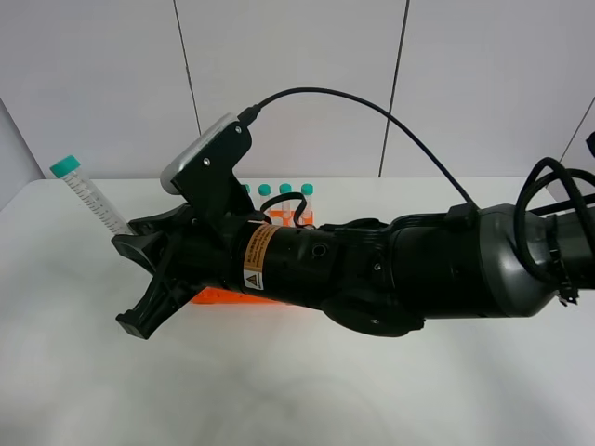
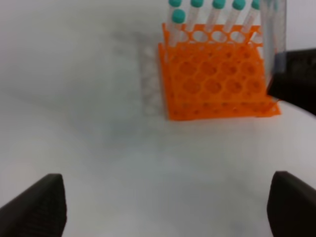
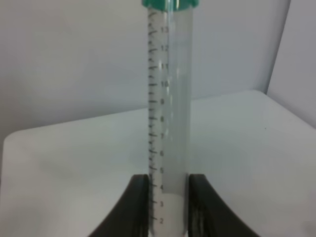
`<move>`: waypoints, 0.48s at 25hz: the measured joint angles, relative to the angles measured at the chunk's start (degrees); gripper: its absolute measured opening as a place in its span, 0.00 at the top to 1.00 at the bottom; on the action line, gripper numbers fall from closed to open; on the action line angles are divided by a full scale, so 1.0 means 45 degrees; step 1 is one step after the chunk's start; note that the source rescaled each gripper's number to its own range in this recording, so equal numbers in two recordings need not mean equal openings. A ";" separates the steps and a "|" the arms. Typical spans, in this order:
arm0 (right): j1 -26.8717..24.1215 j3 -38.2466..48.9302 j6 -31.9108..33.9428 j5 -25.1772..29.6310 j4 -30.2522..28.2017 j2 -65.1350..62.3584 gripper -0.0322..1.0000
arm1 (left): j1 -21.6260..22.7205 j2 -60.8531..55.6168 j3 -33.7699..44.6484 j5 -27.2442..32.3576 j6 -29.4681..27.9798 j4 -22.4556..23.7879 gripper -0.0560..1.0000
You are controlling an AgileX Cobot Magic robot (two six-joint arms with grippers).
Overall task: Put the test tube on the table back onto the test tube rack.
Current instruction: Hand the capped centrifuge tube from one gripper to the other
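The test tube (image 1: 91, 198) is clear with a teal cap. It is held tilted in the air, left of the orange test tube rack (image 1: 223, 297). My right gripper (image 1: 125, 237) is shut on its lower end. The right wrist view shows the tube (image 3: 168, 123) upright between the dark fingers (image 3: 138, 207). In the left wrist view the rack (image 2: 212, 84) stands ahead on the white table (image 2: 98, 148), with the held tube (image 2: 274, 34) beside it. My left gripper (image 2: 170, 212) is open and holds nothing.
Several capped tubes (image 1: 285, 190) stand in the rack's back row. My right arm (image 1: 418, 269) stretches from the right across the middle and covers most of the rack. A black cable (image 1: 372, 102) loops above the arm. Grey wall panels stand behind the table (image 1: 372, 400).
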 joint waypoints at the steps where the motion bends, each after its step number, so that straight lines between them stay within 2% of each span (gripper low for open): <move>1: 0.0000 0.0000 0.0000 -0.0037 0.0000 0.0000 0.96 | 0.0000 0.0354 0.0000 -0.0265 0.0188 -0.0198 0.01; 7: 0.0000 0.0000 0.0000 -0.0229 0.0000 0.0000 0.96 | 0.0000 0.2161 0.0000 -0.2368 0.1409 -0.1475 0.01; 12: 0.0000 0.0000 0.0000 -0.0229 0.0000 0.0000 0.96 | 0.0000 0.3397 0.0000 -0.3484 0.2554 -0.2237 0.01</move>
